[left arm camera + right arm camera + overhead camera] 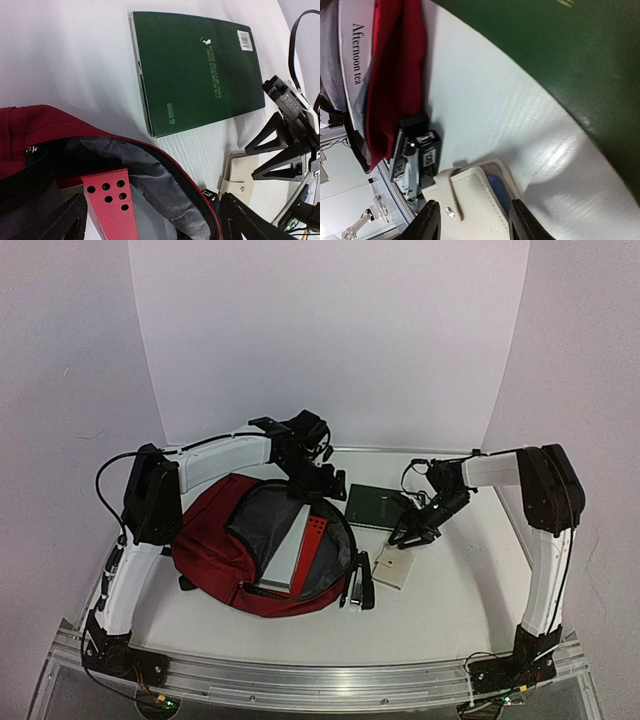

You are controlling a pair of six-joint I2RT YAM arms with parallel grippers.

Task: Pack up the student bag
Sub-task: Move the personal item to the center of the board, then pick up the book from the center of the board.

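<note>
Dark red fabric marks the one student bag (pixel 215 540), laid left of centre on the table (pixel 450 610), its long axis running across it and its unzipped mouth turned right toward one green book (pixel 375 507). One red perforated folder (pixel 315 538) and one white book (pixel 357 55) are seen inside. One cream case (pixel 392 568) and one black object (pixel 364 586), possibly a stapler, lie just beside it. The left gripper (pixel 320 485) is spread wide over the far rim. The right gripper (pixel 474 220) is parted astride the case, and it is opening, not gripping.

A robotics lab: left arm (pixel 130 575) and right arm (pixel 545 580) bolted to an aluminium rail (pixel 320 680) along the white table's (pixel 450 615) near edge, loose cable (pixel 101 480), curved white backdrop (pixel 330 340) behind.
</note>
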